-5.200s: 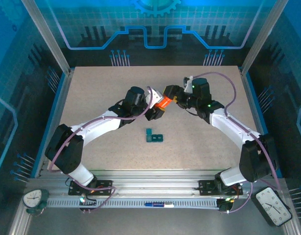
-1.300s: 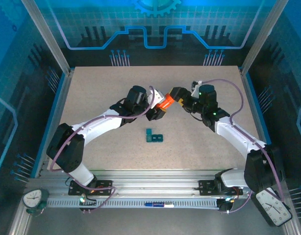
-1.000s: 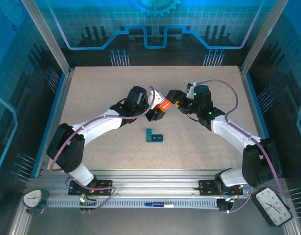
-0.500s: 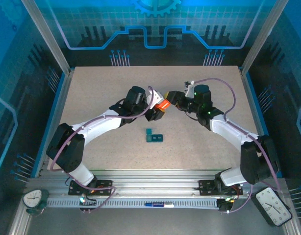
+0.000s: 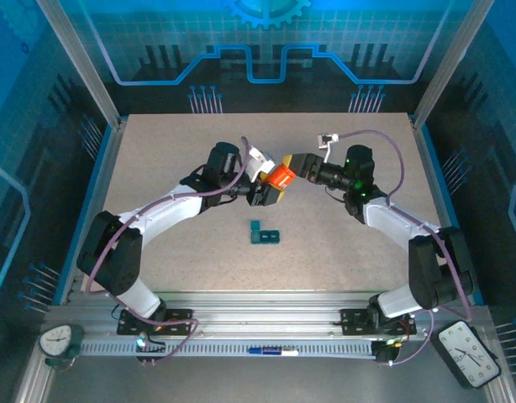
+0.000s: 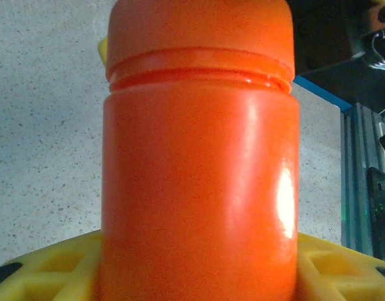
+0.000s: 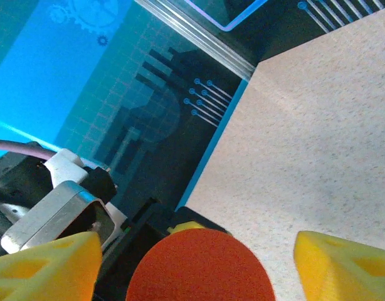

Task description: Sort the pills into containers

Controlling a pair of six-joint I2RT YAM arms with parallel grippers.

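An orange pill bottle (image 5: 281, 176) hangs above the table's middle, with my left gripper (image 5: 273, 188) shut on its body. In the left wrist view the bottle (image 6: 199, 157) stands upright with its cap on, and a yellow finger (image 6: 48, 269) shows at each side of its base. My right gripper (image 5: 296, 163) faces the cap end and is open. Its yellow fingers (image 7: 45, 266) straddle the round orange cap (image 7: 202, 266) with a gap on both sides. The dark-teal containers (image 5: 264, 234) lie on the table nearer the arms. No pills are in sight.
The speckled beige table (image 5: 174, 143) has metal frame posts and blue panel walls on three sides. An aluminium rail (image 5: 266, 323) with the arm bases runs along the near edge.
The right arm has drawn back slightly to the right, so its fingers now stand off the cap. The left wrist shifted a little left and turned the bottle.
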